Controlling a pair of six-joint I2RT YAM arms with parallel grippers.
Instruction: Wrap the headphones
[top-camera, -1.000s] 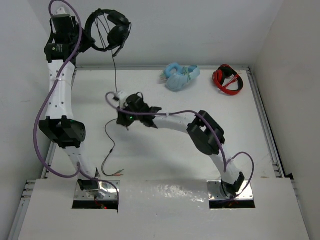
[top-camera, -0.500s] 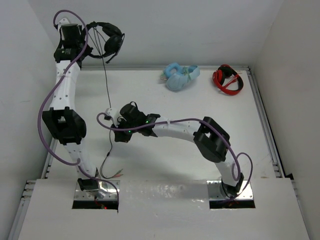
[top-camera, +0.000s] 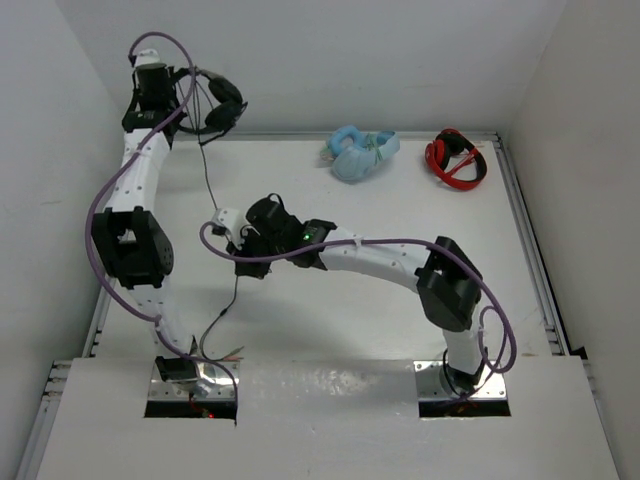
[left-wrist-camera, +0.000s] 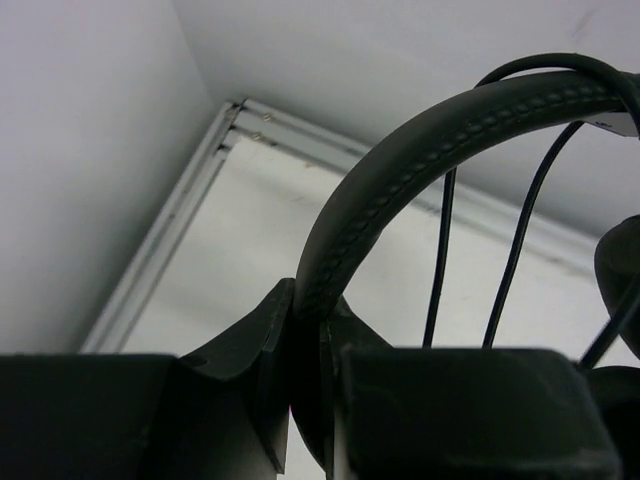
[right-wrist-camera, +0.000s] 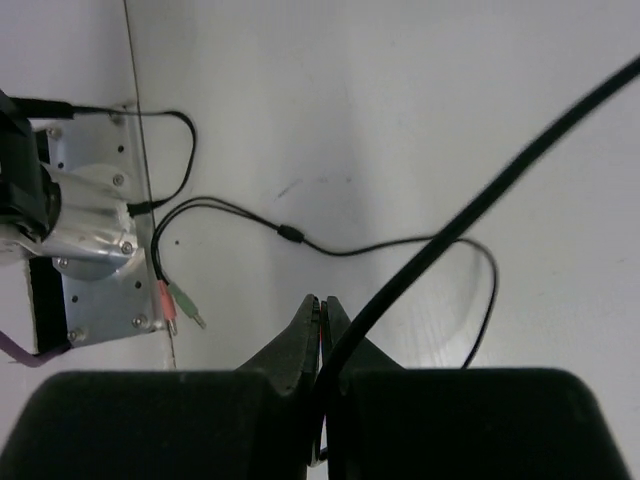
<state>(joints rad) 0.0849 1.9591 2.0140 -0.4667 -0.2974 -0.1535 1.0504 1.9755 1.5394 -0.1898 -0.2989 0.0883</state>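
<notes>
Headphones (top-camera: 222, 105) are held in the air above the far left corner of the table (top-camera: 400, 200) by the left gripper (left-wrist-camera: 308, 330), which is closed on the headband (left-wrist-camera: 400, 190). The headset is judged to be light. Its padding is soft, while the band is springy and firm enough to be gripped there.

The cable (top-camera: 205, 170) hangs down to the table and is pinched by the closed right gripper (right-wrist-camera: 320, 330) above the table's left half. It is thin, limp and probably slippery, so it should be held under light tension only; a hard pull may damage it. The plugs (right-wrist-camera: 175, 305) lie at the near left edge of the table.

Compared with one second ago, the headphones have been turned more edge-on and brought closer to the far left corner of the table. The right gripper has been moved along the cable toward the table's near edge. The plugs were hardly moved.
</notes>
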